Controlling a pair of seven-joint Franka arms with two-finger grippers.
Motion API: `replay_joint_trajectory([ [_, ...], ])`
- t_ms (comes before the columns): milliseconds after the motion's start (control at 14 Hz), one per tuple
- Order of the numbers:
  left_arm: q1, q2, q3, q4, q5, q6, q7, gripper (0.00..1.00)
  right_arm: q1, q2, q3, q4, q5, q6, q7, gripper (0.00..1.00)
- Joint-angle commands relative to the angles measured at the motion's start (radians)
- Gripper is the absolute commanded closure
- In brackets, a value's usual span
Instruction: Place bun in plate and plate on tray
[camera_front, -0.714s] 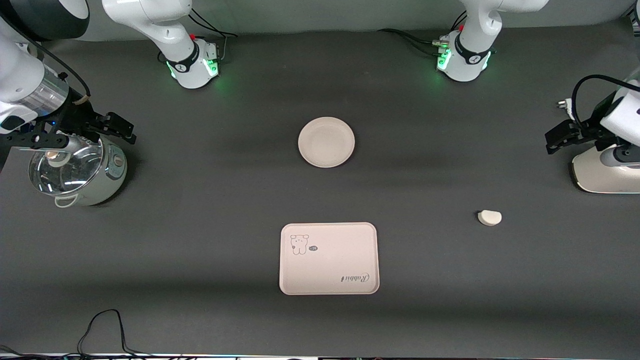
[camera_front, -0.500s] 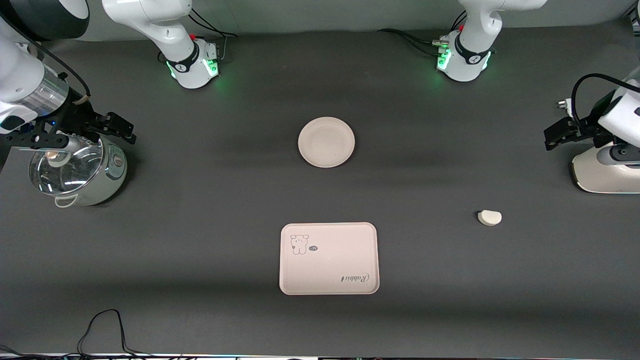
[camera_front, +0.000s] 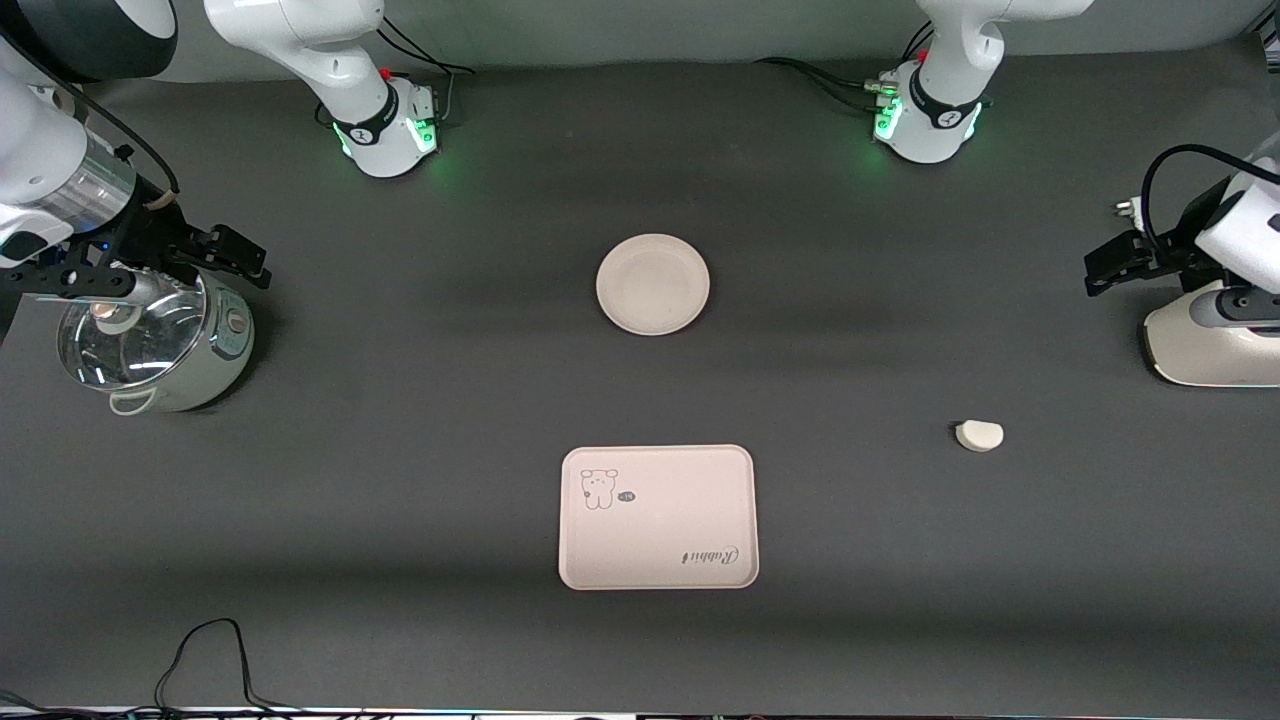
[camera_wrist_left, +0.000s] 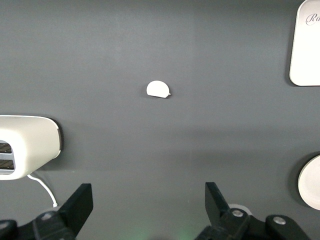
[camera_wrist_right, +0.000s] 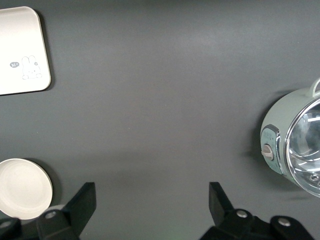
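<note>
The off-white half-moon bun (camera_front: 979, 435) lies on the dark table toward the left arm's end; it also shows in the left wrist view (camera_wrist_left: 158, 89). The round cream plate (camera_front: 653, 284) sits mid-table, empty. The cream rabbit tray (camera_front: 658, 517) lies nearer the front camera than the plate, empty. My left gripper (camera_front: 1105, 268) is open and empty, up in the air beside the toaster; its fingertips (camera_wrist_left: 80, 197) stand wide apart. My right gripper (camera_front: 235, 257) is open and empty, over the pot.
A white toaster (camera_front: 1210, 340) stands at the left arm's end of the table. A pale green pot with a glass lid (camera_front: 150, 345) stands at the right arm's end. A black cable (camera_front: 210, 660) lies at the table's near edge.
My left gripper has shifted slightly toward the table's middle. The right arm, bun, plate and tray have not moved.
</note>
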Motion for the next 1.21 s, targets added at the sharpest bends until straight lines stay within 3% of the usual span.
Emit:
replay_joint_trajectory([
  [0,0.016,0.01,-0.011,0.024,-0.011,-0.039,0.023,0.0,0.04,0.004,-0.006,-0.01,0.012,0.042,0.012,0.0],
  [357,0.032,0.079,-0.011,0.015,-0.017,0.043,0.084,0.0,0.06,0.01,-0.007,-0.03,0.019,0.071,0.013,0.0],
  [857,0.052,0.36,-0.011,0.007,-0.019,0.321,0.086,0.0,0.061,0.007,-0.013,-0.04,0.019,0.084,0.004,0.0],
  [1143,0.039,0.428,-0.023,-0.071,-0.022,0.419,0.086,0.0,0.06,0.004,-0.016,-0.04,0.019,0.079,0.003,0.0],
])
